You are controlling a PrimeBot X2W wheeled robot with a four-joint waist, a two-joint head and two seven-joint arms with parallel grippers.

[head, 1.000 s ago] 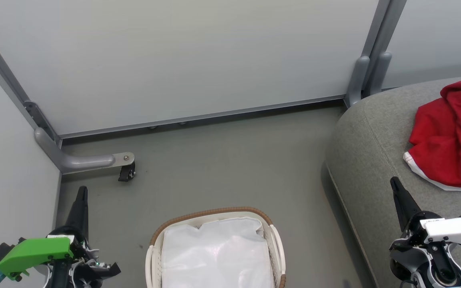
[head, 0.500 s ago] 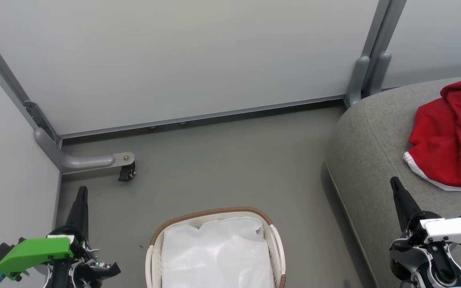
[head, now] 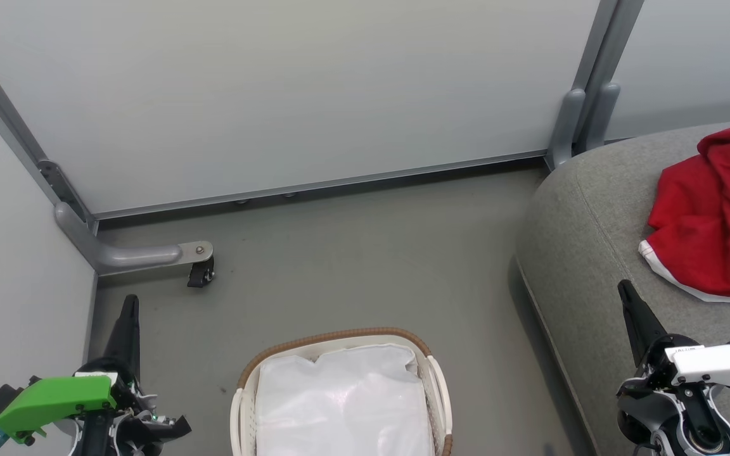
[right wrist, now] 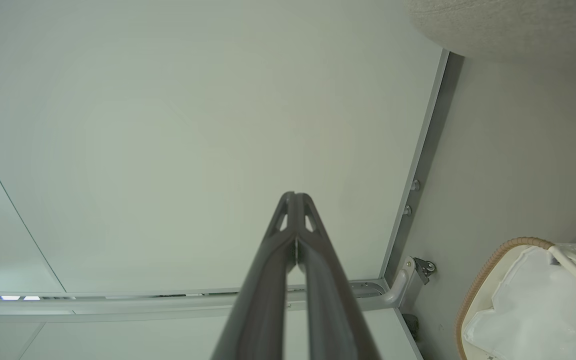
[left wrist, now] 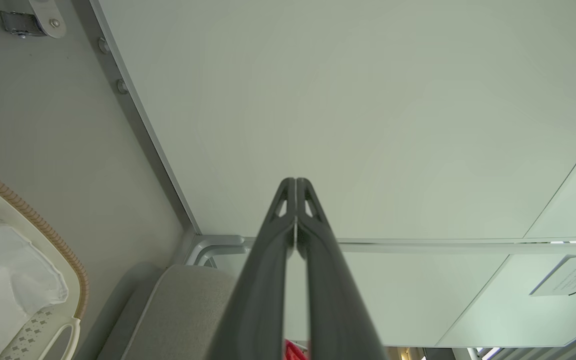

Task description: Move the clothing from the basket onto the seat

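Up on the head view, the clothing (head: 717, 215) lies heaped on the seat (head: 593, 253) at the right, well apart from the basket (head: 339, 334) on the floor, its white liner (head: 339, 405) showing. The left gripper (head: 129, 303) and right gripper (head: 623, 290) hover low, fingers pressed together, holding nothing. The left wrist view shows its fingertips touching, basket rim at the left edge. The right wrist view shows the same closed tips, basket at lower right.

Left gripper (head: 128, 303): two long dark tapered fingers (left wrist: 268, 280) with triangular cut-outs near the tips; bright green housing (head: 54, 398). Right gripper (head: 625, 290): identical fingers, white housing (head: 713, 362) with black screws, silver round joint (head: 707, 440).
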